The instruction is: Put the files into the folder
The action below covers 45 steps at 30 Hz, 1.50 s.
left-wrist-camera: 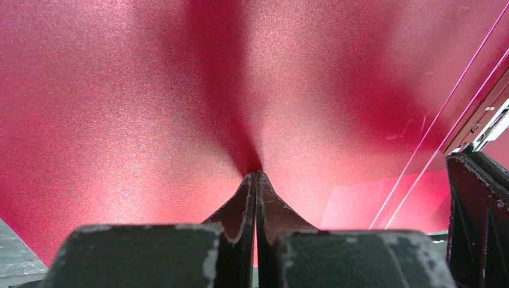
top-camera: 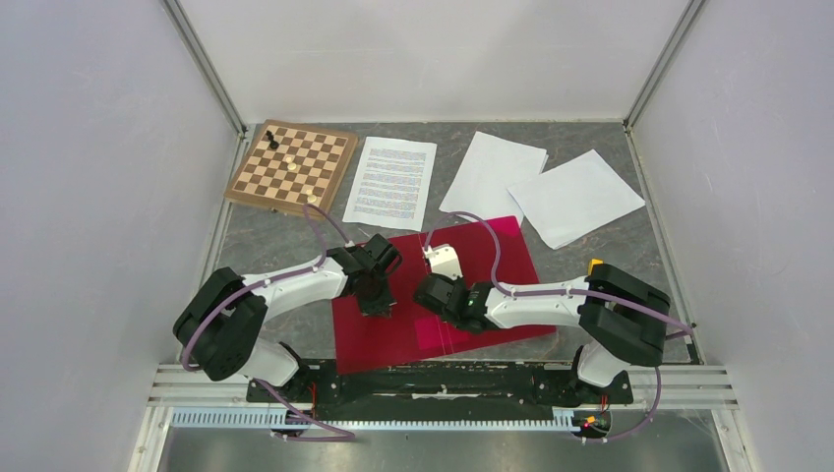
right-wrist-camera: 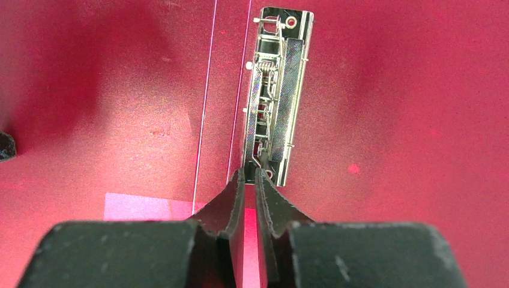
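The red folder point(top-camera: 492, 246) lies open and flat in front of both arms, its metal clip point(right-wrist-camera: 277, 90) along the spine and a pink patch point(top-camera: 438, 332) near the front. My left gripper point(top-camera: 379, 308) is shut, its tips point(left-wrist-camera: 256, 174) pressed down on the folder's left leaf point(left-wrist-camera: 150, 90) with nothing between them. My right gripper point(top-camera: 433, 293) is shut to a thin slit, its tips point(right-wrist-camera: 250, 173) at the near end of the clip. The files lie behind the folder: one printed sheet point(top-camera: 390, 182) and two blank sheets point(top-camera: 494, 175) point(top-camera: 575, 197), the nearer one just beyond the folder's far right corner.
A brown-and-white chessboard point(top-camera: 292, 165) with a few pieces sits at the back left beside the printed sheet. White walls close in the table on three sides. A metal rail point(top-camera: 443, 379) runs along the near edge behind the arm bases.
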Each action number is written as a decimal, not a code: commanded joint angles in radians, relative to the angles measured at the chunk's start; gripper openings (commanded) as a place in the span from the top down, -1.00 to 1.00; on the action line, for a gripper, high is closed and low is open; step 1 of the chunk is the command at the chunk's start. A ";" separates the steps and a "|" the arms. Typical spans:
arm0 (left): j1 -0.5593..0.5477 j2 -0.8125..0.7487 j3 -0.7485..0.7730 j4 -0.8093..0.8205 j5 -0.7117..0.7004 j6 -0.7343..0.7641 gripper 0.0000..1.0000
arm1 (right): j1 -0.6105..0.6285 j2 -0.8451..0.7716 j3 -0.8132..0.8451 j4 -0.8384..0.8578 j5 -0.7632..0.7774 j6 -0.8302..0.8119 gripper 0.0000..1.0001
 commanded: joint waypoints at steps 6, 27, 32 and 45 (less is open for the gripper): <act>0.014 0.054 -0.058 -0.065 -0.111 0.003 0.95 | -0.046 0.054 -0.076 -0.203 0.013 0.000 0.85; 0.016 0.057 -0.055 -0.065 -0.115 0.002 0.95 | -0.081 0.001 -0.100 -0.225 0.017 0.004 0.87; 0.015 0.058 -0.057 -0.065 -0.116 0.000 0.95 | -0.083 0.002 -0.100 -0.234 0.025 0.006 0.88; 0.016 0.051 -0.007 -0.074 -0.125 0.091 0.95 | -0.085 -0.097 -0.015 -0.212 -0.007 -0.042 0.80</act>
